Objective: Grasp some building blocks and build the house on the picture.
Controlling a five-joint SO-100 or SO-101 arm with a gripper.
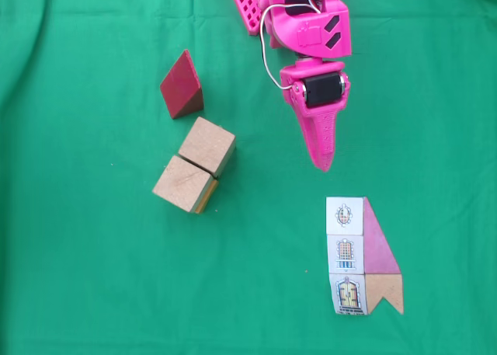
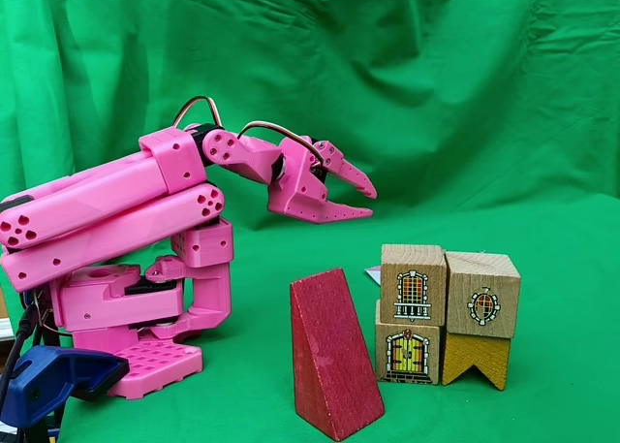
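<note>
Pink robot arm above a green surface (image 1: 78, 293) with wooden blocks.
The end effector (image 2: 366, 201), slightly parted and empty, hovers between two touching cubes (image 1: 194, 165), red wedge (image 1: 181, 85), and picture card (image 1: 363, 255).

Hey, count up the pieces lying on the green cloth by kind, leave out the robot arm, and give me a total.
Red wedge: 1
Wooden cubes: 3, in two stacks
Yellow notched block: 1, under a cube
Picture card: 1
Total: 6
</note>
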